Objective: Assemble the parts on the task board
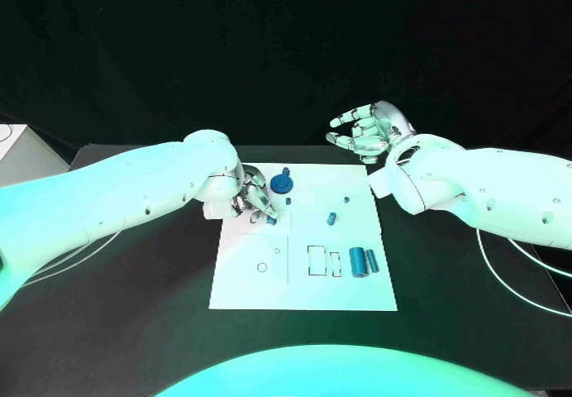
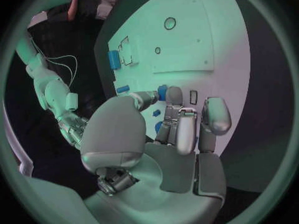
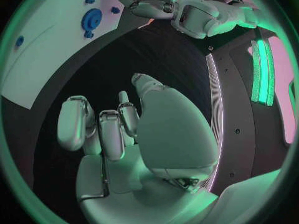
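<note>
Blue cylinders (image 1: 364, 262) lie side by side on our white task board (image 1: 245, 285), long axes running toward us. Our left hand (image 1: 254, 201) pinches a small blue part (image 1: 270, 219); our right hand (image 1: 367, 129) hovers, fingers curled on nothing.

Surface (image 1: 143, 347) black, plain. Task board (image 1: 256, 289) white, marked with thin dark outlines: rectangles near middle, small oval toward left. Gear (image 1: 281, 184) deep blue, toothed rim. 2 cylinders (image 1: 364, 262) blue, side by side. Small peg (image 1: 331, 219) blue. Arms (image 1: 119, 207) white with tiny dark dots. Left hand (image 1: 253, 201) silver; right hand (image 1: 367, 128) silver, fingers (image 3: 74, 127) pale grey.
</note>
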